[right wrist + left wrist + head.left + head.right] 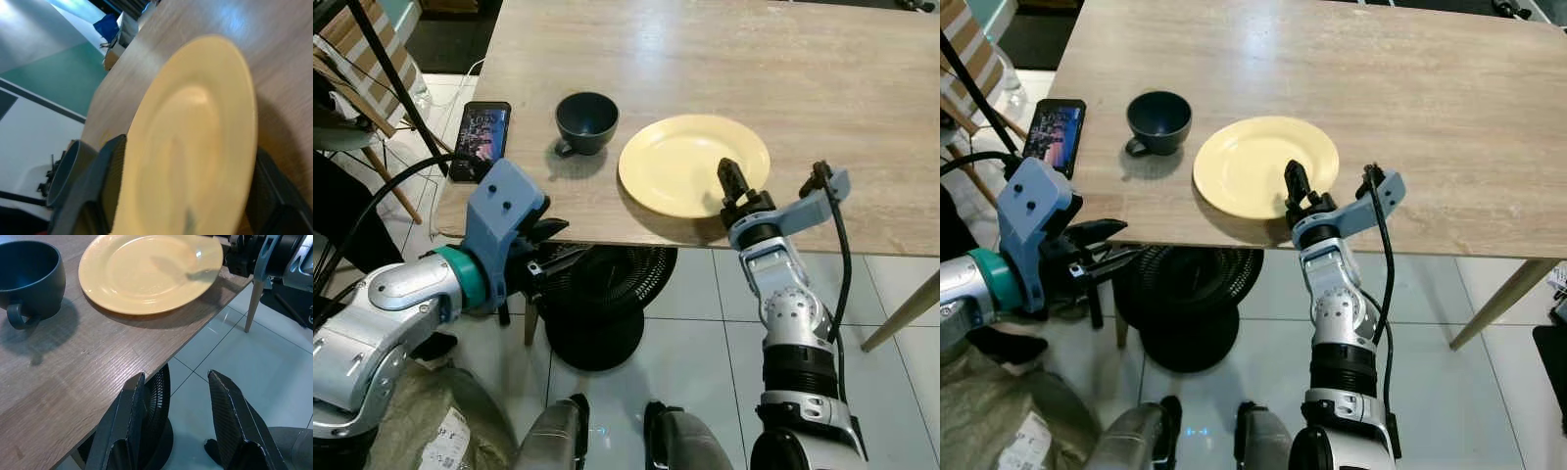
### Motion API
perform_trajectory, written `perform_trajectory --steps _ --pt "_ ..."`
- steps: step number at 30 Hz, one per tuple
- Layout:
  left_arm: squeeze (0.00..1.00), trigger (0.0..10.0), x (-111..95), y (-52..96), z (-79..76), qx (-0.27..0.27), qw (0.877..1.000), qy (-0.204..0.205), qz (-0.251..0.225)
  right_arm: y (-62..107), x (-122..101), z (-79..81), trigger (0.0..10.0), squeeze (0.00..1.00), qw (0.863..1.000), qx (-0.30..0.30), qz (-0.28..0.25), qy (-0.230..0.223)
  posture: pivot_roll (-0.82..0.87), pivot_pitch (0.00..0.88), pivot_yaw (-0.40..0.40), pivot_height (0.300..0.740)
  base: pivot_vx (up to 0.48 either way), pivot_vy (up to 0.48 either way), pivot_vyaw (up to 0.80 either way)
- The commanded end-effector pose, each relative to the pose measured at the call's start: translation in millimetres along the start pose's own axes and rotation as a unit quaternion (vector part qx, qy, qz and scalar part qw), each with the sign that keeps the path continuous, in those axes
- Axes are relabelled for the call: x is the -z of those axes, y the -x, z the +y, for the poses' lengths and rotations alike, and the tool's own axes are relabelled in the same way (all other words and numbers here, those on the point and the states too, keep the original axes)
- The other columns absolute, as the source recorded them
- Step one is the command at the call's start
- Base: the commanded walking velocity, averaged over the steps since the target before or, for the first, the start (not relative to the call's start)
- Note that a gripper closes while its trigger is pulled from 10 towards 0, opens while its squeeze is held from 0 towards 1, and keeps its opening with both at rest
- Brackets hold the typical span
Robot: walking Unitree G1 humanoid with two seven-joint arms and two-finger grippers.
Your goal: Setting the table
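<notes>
Just above the wooden table (724, 59), near its front edge, is a yellow plate (685, 162); nothing is on the plate; it is raised off the table, and its rim comes close to the front edge; beside it, toward the table's left side, stands a dark blue cup (586, 121) with its handle pointing at the front edge; the cup looks empty inside; the cup and the plate are near each other but not touching; a phone (481, 140) with a lit screen lies close to the table's left edge, near the front left corner.

The right gripper (736, 184) is at the front edge of the table, right at the plate; one black finger lies over the plate's top near its rim; in the right wrist view the two dark fingers show on either side of the plate; if they squeeze it tight, I cannot tell.

The left gripper (178, 423) is at the front edge of the table, a little above its top, near the front left corner; its two black fingers are apart and hold nothing; under it a black round fan (602, 294) stands on the white tile floor (705, 333).
</notes>
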State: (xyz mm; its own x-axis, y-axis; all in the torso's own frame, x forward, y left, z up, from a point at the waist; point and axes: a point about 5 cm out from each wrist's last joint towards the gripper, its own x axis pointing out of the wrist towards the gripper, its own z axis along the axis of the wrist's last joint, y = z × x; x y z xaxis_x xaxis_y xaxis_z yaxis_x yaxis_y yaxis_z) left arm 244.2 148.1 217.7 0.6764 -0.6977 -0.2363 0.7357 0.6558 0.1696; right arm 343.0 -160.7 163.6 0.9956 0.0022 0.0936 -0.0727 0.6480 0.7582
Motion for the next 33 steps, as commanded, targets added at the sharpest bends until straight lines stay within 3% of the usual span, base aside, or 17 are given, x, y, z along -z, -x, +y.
perform_trajectory --steps 1,2,3,4,12,15,17,18,19,21,22,24,25,26,29,33 --pt "0.00 10.0 -3 0.2 -5.0 0.010 1.000 -0.004 0.000 2.5 -11 -1.0 10.0 0.93 0.998 -0.005 -0.023 0.062 0.08 0.118 0.013 0.740 0.000 0.000 0.00" --pt "0.00 10.0 -3 0.1 -5.2 0.010 1.000 -0.004 -0.001 2.8 -14 -0.6 10.0 0.93 0.995 -0.008 -0.027 0.097 0.08 0.118 0.013 0.740 0.000 0.000 0.00" --pt "0.00 10.0 -3 0.1 -5.2 0.010 1.000 -0.004 -0.001 2.8 -14 -0.6 10.0 0.93 0.995 -0.008 -0.027 0.097 0.08 0.118 0.013 0.740 0.000 0.000 0.00" --pt "0.00 10.0 -3 -0.2 -5.5 0.010 1.000 -0.004 -0.001 4.9 -20 -3.7 10.0 0.00 0.988 -0.013 -0.029 0.153 0.07 0.119 0.012 0.740 0.000 0.000 0.00" --pt "0.00 10.0 -4 -1.2 -5.9 0.011 1.000 -0.006 -0.004 11.0 -30 -17.2 10.0 0.00 0.979 -0.004 -0.032 0.202 0.07 0.122 0.011 0.740 0.000 0.000 0.00" --pt "0.00 10.0 -5 -3.2 -5.8 0.010 1.000 -0.005 -0.008 15.3 -41 -21.6 10.0 0.00 0.965 -0.018 -0.035 0.258 0.06 0.122 0.013 0.740 0.000 0.000 0.00" --pt "0.00 10.0 -5 -3.2 -5.8 0.010 1.000 -0.005 -0.008 15.3 -41 -21.6 10.0 0.00 0.965 -0.018 -0.035 0.258 0.06 0.122 0.013 0.740 0.000 0.000 0.00" --pt "0.00 10.0 -6 -5.1 -5.4 0.009 1.000 -0.006 -0.012 18.2 -50 -18.9 10.0 0.00 0.954 -0.040 -0.036 0.296 0.05 0.121 0.018 0.740 0.000 0.000 0.00" --pt "0.00 10.0 -6 -5.1 -5.4 0.009 1.000 -0.006 -0.012 18.2 -50 -18.9 10.0 0.00 0.954 -0.040 -0.036 0.296 0.05 0.121 0.018 0.740 0.000 0.000 0.00" --pt "0.00 10.0 -9 -10.0 -3.1 0.003 1.000 -0.009 -0.025 28.4 -64 -5.2 10.0 0.00 0.908 -0.114 -0.035 0.402 0.04 0.122 0.020 0.740 0.000 0.000 0.00" --pt "0.00 10.0 -9 -10.0 -3.1 0.003 1.000 -0.009 -0.025 28.4 -64 -5.2 10.0 0.00 0.908 -0.114 -0.035 0.402 0.04 0.122 0.020 0.740 0.000 0.000 0.00" --pt "0.00 10.0 -12 -14.2 -0.3 -0.004 0.999 -0.012 -0.035 38.0 -72 5.4 10.0 0.00 0.866 -0.160 -0.034 0.472 0.03 0.122 0.021 0.740 0.000 0.000 0.00" --pt "0.00 10.0 -12 -14.2 -0.3 -0.004 0.999 -0.012 -0.035 38.0 -72 5.4 10.0 0.00 0.866 -0.160 -0.034 0.472 0.03 0.122 0.021 0.740 0.000 0.000 0.00" --pt "0.00 10.0 -13 -16.4 0.9 -0.009 0.999 -0.013 -0.041 43.6 -76 7.8 10.0 0.00 0.855 -0.172 -0.030 0.488 0.03 0.123 0.022 0.740 0.000 0.000 0.00" --pt "0.00 10.0 -16 -20.4 3.4 -0.024 0.998 -0.016 -0.053 54.0 -78 8.8 10.0 0.00 0.844 -0.184 -0.022 0.504 0.03 0.123 0.028 0.740 0.000 0.000 0.00" --pt "0.00 10.0 -17 -28.1 9.1 -0.072 0.994 -0.026 -0.078 68.4 -81 1.0 10.0 0.00 0.845 -0.151 -0.032 0.511 0.02 0.120 0.034 0.740 0.000 0.000 0.00"
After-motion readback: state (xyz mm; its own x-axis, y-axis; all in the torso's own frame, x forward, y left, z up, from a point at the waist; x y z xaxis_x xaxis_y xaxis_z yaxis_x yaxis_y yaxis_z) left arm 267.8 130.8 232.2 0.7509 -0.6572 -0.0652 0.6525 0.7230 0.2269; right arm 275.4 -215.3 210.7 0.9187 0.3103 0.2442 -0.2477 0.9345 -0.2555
